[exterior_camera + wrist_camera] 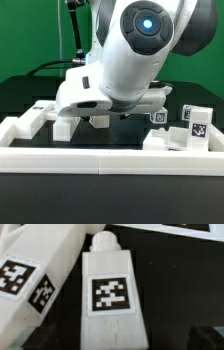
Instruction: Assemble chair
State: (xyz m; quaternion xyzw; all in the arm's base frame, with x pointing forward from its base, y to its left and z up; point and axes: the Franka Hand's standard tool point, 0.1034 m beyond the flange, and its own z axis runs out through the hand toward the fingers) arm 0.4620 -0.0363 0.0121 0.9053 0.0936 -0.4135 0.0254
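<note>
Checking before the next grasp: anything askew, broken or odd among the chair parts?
Nothing stands out. The chair parts lie loose, no visible damage. In the wrist view the pegged piece and the tagged piece beside it lie at different angles, unremarkable for unassembled parts.

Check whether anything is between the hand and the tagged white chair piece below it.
Nothing visible does. The wrist view shows the chair piece unobstructed below the open hand; a second white piece lies close beside it.
</note>
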